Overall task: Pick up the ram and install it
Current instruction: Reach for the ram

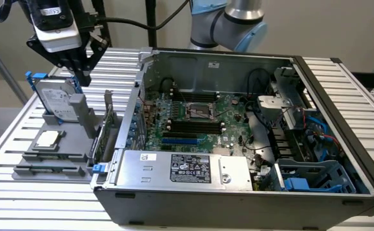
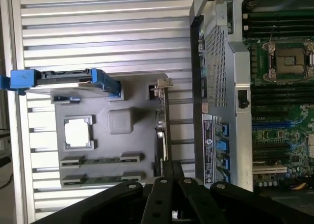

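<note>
Arm (image 1: 230, 21) reaches in from behind the open computer case (image 1: 341, 96). Its wrist sits over the exterior view's left side and the tool points straight down. Gripper (image 1: 84, 78) hangs in the air above the grey tray (image 1: 77, 145), roughly over the hard drive (image 1: 56, 98), which stands upright in its blue bracket, and touches nothing. Claw fingers look pressed together at the tips with nothing between them; in the wrist view the gripper (image 2: 171, 169) also shows its tips meeting, and there they overlap the end of the expansion card (image 2: 161, 130).

The ram (image 1: 54, 157) stands on its long edge in a tray slot, held by grey clips at both ends, well below the gripper and apart from it. A second stick (image 1: 49, 169) stands parallel in the next slot, nearer the tray edge. Wrist view shows the same pair: ram (image 2: 100, 159), second stick (image 2: 98, 178).

Silver processor chip (image 1: 49, 139) sits in its square pocket between the hard drive and the ram. The expansion card (image 1: 108, 130) stands on edge between the tray and the case wall. The motherboard (image 1: 196, 103) lies inside the case, its black slots (image 1: 190, 127) visible near the middle. All of it rests on a slatted table (image 1: 20, 202).
</note>
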Controlling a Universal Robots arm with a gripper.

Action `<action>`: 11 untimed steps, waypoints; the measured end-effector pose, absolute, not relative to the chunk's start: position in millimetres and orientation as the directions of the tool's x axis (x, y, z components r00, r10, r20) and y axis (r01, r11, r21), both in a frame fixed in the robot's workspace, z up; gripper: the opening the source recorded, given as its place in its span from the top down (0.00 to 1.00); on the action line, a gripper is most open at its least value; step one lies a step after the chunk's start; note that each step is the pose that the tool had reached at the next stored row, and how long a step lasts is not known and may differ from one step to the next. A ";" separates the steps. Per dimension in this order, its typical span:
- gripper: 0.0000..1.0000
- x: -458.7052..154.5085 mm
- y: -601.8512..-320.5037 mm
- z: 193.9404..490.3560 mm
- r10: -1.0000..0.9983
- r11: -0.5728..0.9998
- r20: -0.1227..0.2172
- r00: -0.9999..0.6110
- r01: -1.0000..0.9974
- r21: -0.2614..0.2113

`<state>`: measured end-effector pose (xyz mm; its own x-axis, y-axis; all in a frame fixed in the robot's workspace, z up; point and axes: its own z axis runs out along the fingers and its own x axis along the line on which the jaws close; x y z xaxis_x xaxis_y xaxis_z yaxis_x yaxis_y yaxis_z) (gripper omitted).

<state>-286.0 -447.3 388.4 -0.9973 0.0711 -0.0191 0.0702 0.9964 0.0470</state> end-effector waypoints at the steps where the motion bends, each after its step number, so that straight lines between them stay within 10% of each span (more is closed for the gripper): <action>1: 0.89 -289.6 -448.1 388.3 0.071 0.996 -0.019 -0.997 0.070 0.047; 11: 0.89 -326.8 -456.8 387.6 0.071 0.996 -0.019 -0.997 0.070 0.046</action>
<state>-326.8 -456.8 387.6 -0.9973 0.0712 -0.0192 0.0702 0.9965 0.0461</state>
